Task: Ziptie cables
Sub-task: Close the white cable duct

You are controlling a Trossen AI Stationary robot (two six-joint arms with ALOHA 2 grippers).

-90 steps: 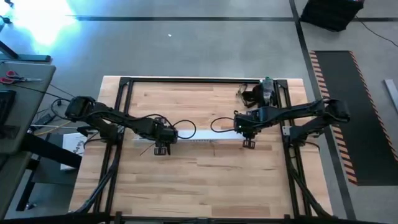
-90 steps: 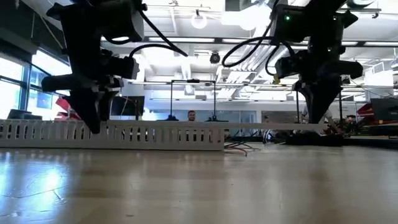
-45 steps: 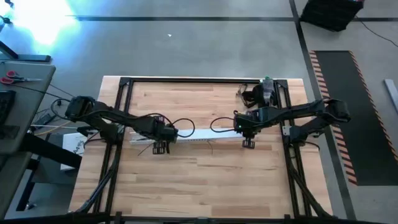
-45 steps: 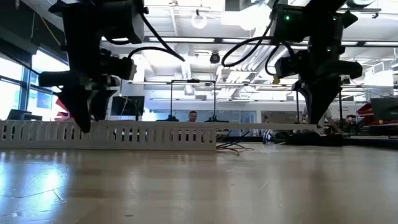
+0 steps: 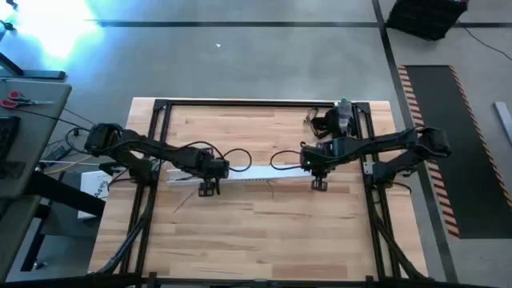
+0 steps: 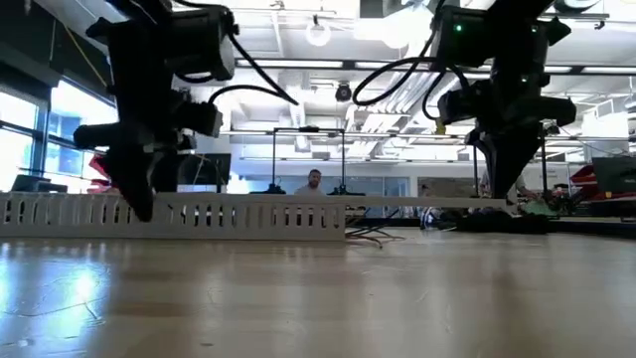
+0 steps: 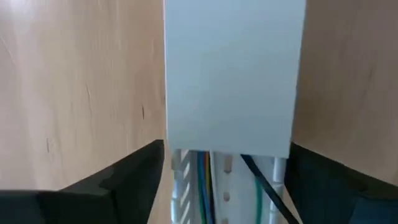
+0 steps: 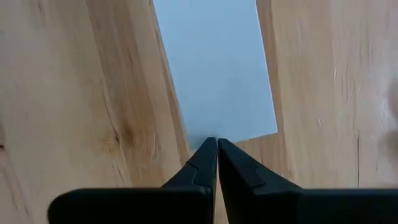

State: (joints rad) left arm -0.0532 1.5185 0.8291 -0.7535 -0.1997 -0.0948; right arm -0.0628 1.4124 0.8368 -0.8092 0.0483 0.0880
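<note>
A long white slotted channel [image 5: 204, 177] lies across the table's middle. The cables [image 7: 205, 180], blue, green and black wires, run inside it, and a few thin strands [image 6: 378, 236] trail on the table past its right end. A flat white cover strip [image 5: 292, 170] lies along the channel's top and reaches out past its right end. My left gripper [image 5: 210, 189] straddles the channel near the strip's left end [image 7: 230, 146]. My right gripper [image 5: 318, 183] is shut at the strip's right end. My left gripper holds the channel's two long side walls [image 7: 171, 171] between its widely spread fingers [image 7: 134, 177]. It comes from above, pointing down, across the channel. The channel lies flat on the table. My right gripper's shut fingertips [image 8: 208, 155] meet the cover strip's right end edge [image 8: 217, 132] from above, pointing down. That end [image 6: 497, 203] hangs level at channel-top height, clear of the table. Pinching or only touching, I cannot tell.
Dark gear with a green-topped piece [image 5: 334, 120] sits at the table's far right corner. A black frame rail [image 5: 256, 102] borders the wooden top. Bare wood [image 5: 256, 232] lies toward the near edge. A person [image 6: 313, 181] shows in the room behind the table.
My left gripper has gone a little toward the table's left edge and the slotted channel has slid left with it along the table. The cover strip has slid left too, and my right gripper has stayed about where it was.
</note>
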